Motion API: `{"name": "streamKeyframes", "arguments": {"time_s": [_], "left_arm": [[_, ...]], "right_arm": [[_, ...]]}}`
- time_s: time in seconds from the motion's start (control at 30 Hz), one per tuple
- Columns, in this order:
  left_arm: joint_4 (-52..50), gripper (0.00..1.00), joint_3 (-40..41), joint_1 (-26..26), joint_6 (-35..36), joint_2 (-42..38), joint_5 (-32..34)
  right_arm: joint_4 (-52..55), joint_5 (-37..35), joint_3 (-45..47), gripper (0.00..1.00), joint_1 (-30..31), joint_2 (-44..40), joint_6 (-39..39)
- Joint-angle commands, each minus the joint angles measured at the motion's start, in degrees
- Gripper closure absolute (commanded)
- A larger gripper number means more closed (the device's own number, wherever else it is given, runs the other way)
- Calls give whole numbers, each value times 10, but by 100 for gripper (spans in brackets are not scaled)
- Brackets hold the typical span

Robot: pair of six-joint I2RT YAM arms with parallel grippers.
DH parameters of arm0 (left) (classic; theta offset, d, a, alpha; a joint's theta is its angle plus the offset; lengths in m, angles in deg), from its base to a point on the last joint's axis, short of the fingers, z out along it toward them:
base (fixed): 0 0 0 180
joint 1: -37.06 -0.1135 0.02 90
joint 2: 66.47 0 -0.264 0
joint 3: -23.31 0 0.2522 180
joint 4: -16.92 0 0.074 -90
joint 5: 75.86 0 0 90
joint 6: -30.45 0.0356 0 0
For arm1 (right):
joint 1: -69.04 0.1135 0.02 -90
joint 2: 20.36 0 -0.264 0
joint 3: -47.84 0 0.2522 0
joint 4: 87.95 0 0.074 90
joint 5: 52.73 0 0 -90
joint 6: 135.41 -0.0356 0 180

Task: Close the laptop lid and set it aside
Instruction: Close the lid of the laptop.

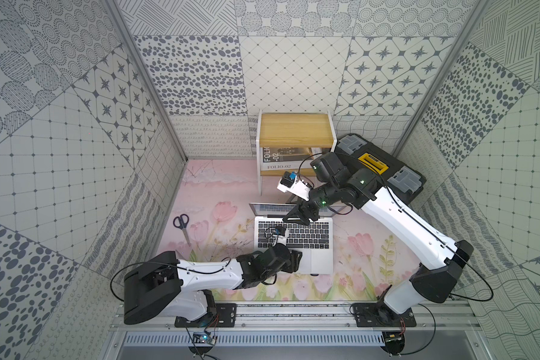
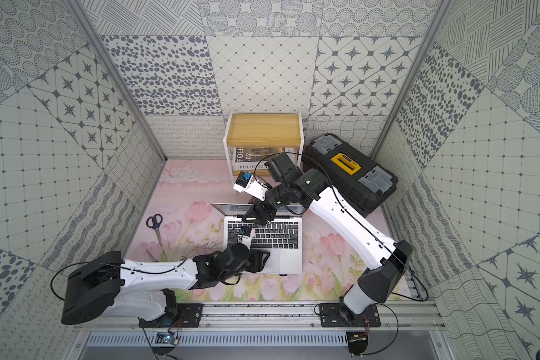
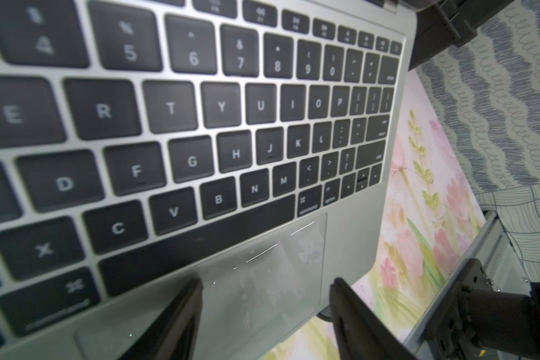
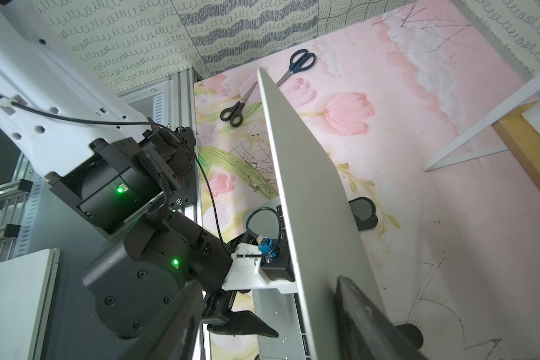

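Observation:
The silver laptop (image 1: 312,237) sits open mid-mat, black keys up, in both top views (image 2: 278,238). Its lid (image 1: 267,208) stands raised at the far edge. In the right wrist view the lid's plain silver back (image 4: 309,187) runs between my right gripper's fingers (image 4: 356,314). That right gripper (image 1: 297,217) is open and straddles the lid's top edge. My left gripper (image 1: 296,259) is open too, low over the trackpad (image 3: 262,280) near the laptop's front edge. Keys fill the left wrist view (image 3: 200,124).
Blue-handled scissors (image 1: 182,226) lie left of the laptop, and a black-handled pair (image 4: 236,107) lies nearer the rail. A wooden shelf (image 1: 295,131) holding a book stands behind. A black toolbox (image 1: 384,168) sits back right. Dark stand feet (image 4: 363,213) show under the laptop.

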Motion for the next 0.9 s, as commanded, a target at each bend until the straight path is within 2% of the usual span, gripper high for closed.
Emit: {"name": "streamKeyframes", "arguments": {"time_s": [0.0, 0.13, 0.27, 0.4, 0.5, 0.7, 0.87], "left_arm": [[-184, 29, 14, -16, -17, -50, 80], [-244, 28, 27, -26, -24, -137, 106], [-304, 24, 45, -57, -21, -239, 121], [-358, 21, 32, -88, 15, -319, 148], [-392, 21, 18, -120, 33, -351, 170], [-392, 19, 16, -207, 55, -421, 158], [-395, 21, -14, -249, 92, -461, 185]], "right_arm": [[13, 2, 20, 30, 8, 1, -11], [13, 2, 23, 30, 8, -1, -13], [12, 5, 29, 30, 8, -7, -12], [11, 7, 36, 30, 8, -10, -12], [10, 10, 42, 30, 9, -12, -16], [-3, 16, 64, 30, 16, -26, -25], [-4, 16, 71, 29, 28, -24, -27]]}}
